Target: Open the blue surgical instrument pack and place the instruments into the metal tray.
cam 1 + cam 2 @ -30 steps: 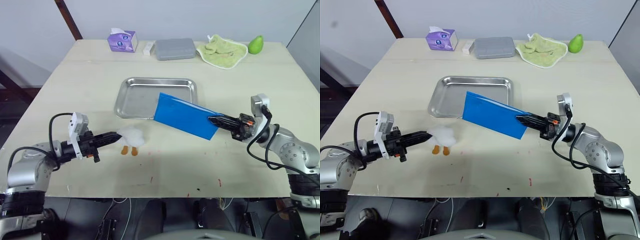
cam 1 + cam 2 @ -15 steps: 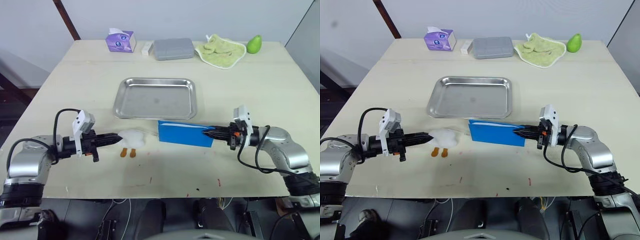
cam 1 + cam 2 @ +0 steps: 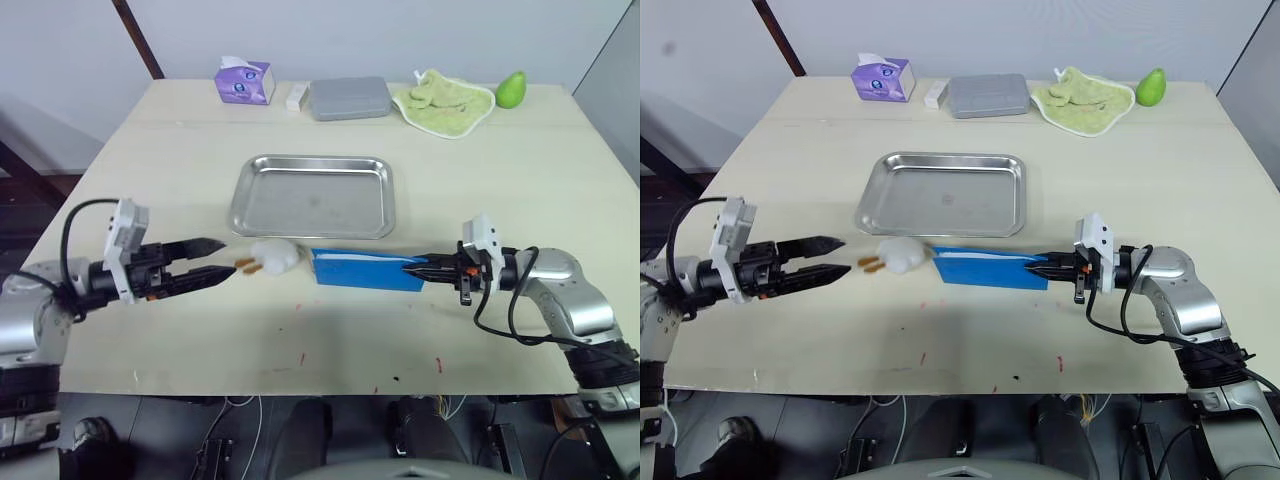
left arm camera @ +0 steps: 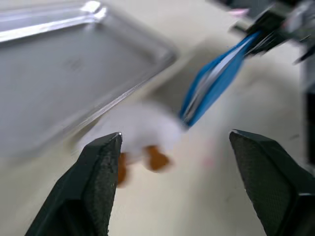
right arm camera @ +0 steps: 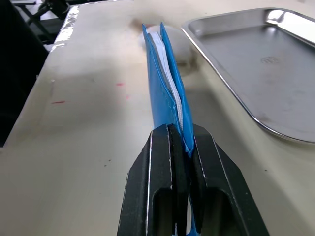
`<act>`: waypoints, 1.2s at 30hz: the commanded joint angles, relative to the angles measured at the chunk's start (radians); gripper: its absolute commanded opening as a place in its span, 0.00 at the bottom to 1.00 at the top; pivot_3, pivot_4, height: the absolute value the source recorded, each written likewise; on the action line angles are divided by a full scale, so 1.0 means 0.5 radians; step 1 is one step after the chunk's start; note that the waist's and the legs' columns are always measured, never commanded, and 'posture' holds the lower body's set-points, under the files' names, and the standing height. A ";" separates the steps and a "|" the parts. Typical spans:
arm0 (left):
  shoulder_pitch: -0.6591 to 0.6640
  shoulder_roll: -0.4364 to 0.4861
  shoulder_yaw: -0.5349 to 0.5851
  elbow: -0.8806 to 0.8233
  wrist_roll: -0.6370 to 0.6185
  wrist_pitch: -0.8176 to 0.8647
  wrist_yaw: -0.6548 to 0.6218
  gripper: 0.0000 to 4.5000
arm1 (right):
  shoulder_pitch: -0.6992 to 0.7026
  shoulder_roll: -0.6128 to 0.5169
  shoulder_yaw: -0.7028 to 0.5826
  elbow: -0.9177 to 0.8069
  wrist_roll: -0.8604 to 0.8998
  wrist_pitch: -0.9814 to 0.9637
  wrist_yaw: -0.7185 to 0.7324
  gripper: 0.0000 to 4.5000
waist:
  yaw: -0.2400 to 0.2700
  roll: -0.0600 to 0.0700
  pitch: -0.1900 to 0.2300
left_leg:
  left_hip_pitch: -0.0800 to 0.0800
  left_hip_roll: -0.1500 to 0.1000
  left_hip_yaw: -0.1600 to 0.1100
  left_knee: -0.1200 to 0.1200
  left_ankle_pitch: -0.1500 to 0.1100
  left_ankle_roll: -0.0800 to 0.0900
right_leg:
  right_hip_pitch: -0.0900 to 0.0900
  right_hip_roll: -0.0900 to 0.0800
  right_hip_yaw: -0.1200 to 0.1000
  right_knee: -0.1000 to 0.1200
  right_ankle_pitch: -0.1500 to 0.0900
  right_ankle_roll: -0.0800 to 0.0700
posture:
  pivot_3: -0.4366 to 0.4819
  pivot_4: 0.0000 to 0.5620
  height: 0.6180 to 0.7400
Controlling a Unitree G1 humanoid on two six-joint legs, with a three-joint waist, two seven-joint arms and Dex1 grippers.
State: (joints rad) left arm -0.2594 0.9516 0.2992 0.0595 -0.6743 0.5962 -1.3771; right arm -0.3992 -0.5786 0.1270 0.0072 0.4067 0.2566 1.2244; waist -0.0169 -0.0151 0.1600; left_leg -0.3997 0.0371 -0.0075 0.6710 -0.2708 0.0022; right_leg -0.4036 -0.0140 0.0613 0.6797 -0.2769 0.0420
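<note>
My right gripper (image 3: 428, 268) clamped on blue surgical instrument pack (image 3: 362, 270), held up, closed at metal tray's (image 3: 313, 194) 6 o'clock. My left gripper (image 3: 218, 259) spread apart, white duck toy (image 3: 274, 256) at pack's 9 o'clock. Opening step; next, left pinches free flap.

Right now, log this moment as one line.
right gripper: shut on pack | left gripper: open, by duck | tray: empty

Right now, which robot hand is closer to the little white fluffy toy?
The left. Its open end effector sits just beside the white fluffy toy, while the right end effector is across the blue surgical instrument pack, clamped on its far end.
</note>
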 commanded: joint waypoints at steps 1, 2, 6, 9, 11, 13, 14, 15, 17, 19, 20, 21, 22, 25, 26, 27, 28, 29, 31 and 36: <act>-0.157 -0.091 -0.139 -0.084 0.007 0.002 0.056 0.84 | -0.038 -0.021 0.028 -0.009 -0.016 -0.015 0.063 0.00 | 0.001 0.001 0.000 | 0.000 0.000 0.000 0.000 0.000 0.000 | 0.000 0.000 0.000 0.000 0.000 0.000 | 0.48 0.27 1.00; -0.205 -0.127 -0.197 -0.068 0.044 -0.021 0.069 0.84 | -0.046 -0.022 0.035 -0.002 -0.028 -0.022 0.072 0.00 | 0.001 0.001 0.000 | 0.000 -0.001 0.000 0.000 0.000 0.000 | 0.000 0.000 0.000 0.000 0.000 0.000 | 0.48 0.27 1.00; -0.330 -0.217 -0.343 0.051 0.170 -0.140 0.059 0.84 | -0.065 -0.026 0.057 0.021 -0.059 -0.046 0.092 0.00 | -0.006 0.000 0.000 | 0.000 -0.001 0.001 0.000 0.000 0.000 | 0.000 0.002 0.001 0.000 0.000 0.000 | 0.48 0.27 1.00; -0.467 -0.306 -0.468 0.219 0.253 -0.236 -0.013 0.84 | -0.081 -0.024 0.073 0.046 -0.087 -0.079 0.112 0.00 | -0.003 0.000 0.000 | 0.000 -0.001 0.002 0.000 0.000 0.000 | 0.000 0.003 0.001 0.000 0.000 0.000 | 0.48 0.27 1.00; -0.528 -0.342 -0.527 0.318 0.314 -0.321 -0.069 0.73 | -0.093 -0.021 0.077 0.065 -0.098 -0.091 0.118 0.00 | -0.005 0.000 0.000 | 0.000 -0.001 0.006 0.001 0.000 0.000 | 0.000 0.004 0.001 0.000 0.000 -0.001 | 0.48 0.27 1.00; -0.567 -0.362 -0.566 0.381 0.353 -0.377 -0.113 0.59 | -0.105 -0.021 0.080 0.077 -0.104 -0.096 0.128 0.00 | -0.009 0.000 0.000 | 0.000 -0.001 0.006 0.001 0.000 0.000 | 0.000 0.004 0.001 0.000 0.000 -0.001 | 0.48 0.27 1.00; -0.582 -0.370 -0.585 0.403 0.368 -0.399 -0.135 0.59 | -0.111 -0.020 0.081 0.082 -0.105 -0.098 0.134 0.00 | -0.010 0.000 0.000 | 0.000 -0.001 0.006 0.001 0.000 0.000 | 0.000 0.004 0.002 0.000 0.000 -0.001 | 0.48 0.27 1.00; -0.594 -0.377 -0.597 0.424 0.382 -0.420 -0.155 0.59 | -0.116 -0.019 0.081 0.086 -0.106 -0.098 0.137 0.00 | -0.010 0.000 0.000 | 0.000 -0.001 0.006 0.001 0.000 0.000 | 0.000 0.004 0.002 0.000 0.000 -0.001 | 0.48 0.27 1.00; -0.632 -0.412 -0.630 0.472 0.418 -0.478 -0.176 0.59 | -0.130 -0.012 0.085 0.112 -0.118 -0.112 0.144 0.00 | -0.009 0.000 0.000 | 0.000 0.000 0.006 0.001 0.000 0.000 | 0.000 0.004 0.002 0.000 0.000 -0.001 | 0.48 0.27 1.00; -0.658 -0.441 -0.649 0.498 0.439 -0.503 -0.186 0.59 | -0.138 -0.008 0.089 0.128 -0.126 -0.121 0.148 0.00 | -0.008 0.000 0.000 | 0.000 0.000 0.006 0.001 0.000 0.000 | 0.000 0.004 0.002 0.000 0.000 -0.001 | 0.48 0.27 1.00; -0.667 -0.457 -0.662 0.502 0.451 -0.518 -0.201 0.59 | -0.141 -0.006 0.091 0.132 -0.128 -0.123 0.149 0.00 | -0.008 0.000 0.000 | 0.000 0.000 0.006 0.002 0.000 0.000 | 0.000 0.004 0.002 0.001 0.000 -0.001 | 0.48 0.27 1.00; -0.673 -0.468 -0.671 0.506 0.460 -0.528 -0.211 0.59 | -0.144 -0.004 0.093 0.136 -0.130 -0.125 0.150 0.00 | -0.008 0.000 0.000 | 0.000 0.000 0.006 0.002 0.000 0.000 | 0.000 0.004 0.002 0.001 0.000 -0.001 | 0.48 0.27 1.00; -0.678 -0.480 -0.676 0.507 0.466 -0.532 -0.213 0.59 | -0.145 -0.003 0.094 0.137 -0.131 -0.126 0.152 0.00 | -0.008 0.000 0.000 | 0.000 0.000 0.006 0.002 0.000 0.000 | 0.000 0.004 0.002 0.001 0.000 -0.001 | 0.48 0.27 1.00; -0.690 -0.504 -0.696 0.517 0.493 -0.557 -0.213 0.59 | -0.156 -0.002 0.097 0.133 -0.124 -0.123 0.159 0.00 | -0.014 0.000 0.000 | 0.000 0.000 0.004 0.002 0.000 0.000 | 0.000 0.004 0.002 0.001 0.000 -0.001 | 0.48 0.27 1.00; -0.691 -0.510 -0.699 0.518 0.500 -0.563 -0.215 0.59 | -0.158 -0.001 0.098 0.130 -0.121 -0.119 0.160 0.00 | -0.015 0.000 0.000 | 0.000 0.000 0.004 0.002 0.000 0.000 | 0.000 0.004 0.002 0.001 0.000 -0.001 | 0.48 0.27 1.00; -0.694 -0.516 -0.701 0.519 0.506 -0.566 -0.215 0.59 | -0.158 -0.001 0.098 0.128 -0.119 -0.117 0.161 0.00 | -0.016 0.000 0.000 | 0.000 0.000 0.003 0.002 0.000 0.000 | 0.000 0.004 0.002 0.001 0.000 -0.001 | 0.48 0.27 1.00; -0.698 -0.523 -0.708 0.524 0.524 -0.584 -0.214 0.59 | -0.159 0.000 0.099 0.126 -0.118 -0.117 0.164 0.00 | -0.017 0.000 0.000 | 0.000 0.000 0.003 0.002 0.000 0.000 | 0.000 0.004 0.002 0.001 0.000 -0.001 | 0.48 0.27 1.00; -0.702 -0.529 -0.714 0.529 0.537 -0.599 -0.215 0.59 | -0.159 0.000 0.100 0.123 -0.117 -0.115 0.168 0.00 | -0.017 0.000 0.000 | 0.000 0.000 0.002 0.002 0.000 0.000 | 0.000 0.004 0.002 0.001 0.000 0.000 | 0.48 0.27 1.00; -0.712 -0.548 -0.722 0.540 0.557 -0.614 -0.213 0.59 | -0.159 0.001 0.102 0.121 -0.116 -0.115 0.175 0.00 | -0.017 0.000 0.000 | 0.000 0.000 0.002 0.002 0.000 0.000 | 0.000 0.004 0.002 0.001 0.000 0.000 | 0.48 0.27 1.00; -0.718 -0.592 -0.759 0.535 0.604 -0.655 -0.221 0.29 | -0.159 0.004 0.102 0.118 -0.117 -0.112 0.179 0.00 | -0.022 0.000 0.000 | 0.000 -0.001 0.001 0.002 0.000 0.000 | 0.000 0.004 0.002 0.001 0.000 0.000 | 0.48 0.27 1.00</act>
State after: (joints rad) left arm -0.6049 0.6556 -0.0840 0.3368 -0.3747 0.2815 -1.4803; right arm -0.4668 -0.5760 0.1634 0.0800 0.3550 0.1957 1.3039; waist -0.0281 -0.0151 0.1600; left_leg -0.3996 0.0369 -0.0068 0.6720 -0.2707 0.0022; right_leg -0.4036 -0.0120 0.0625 0.6800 -0.2767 0.0418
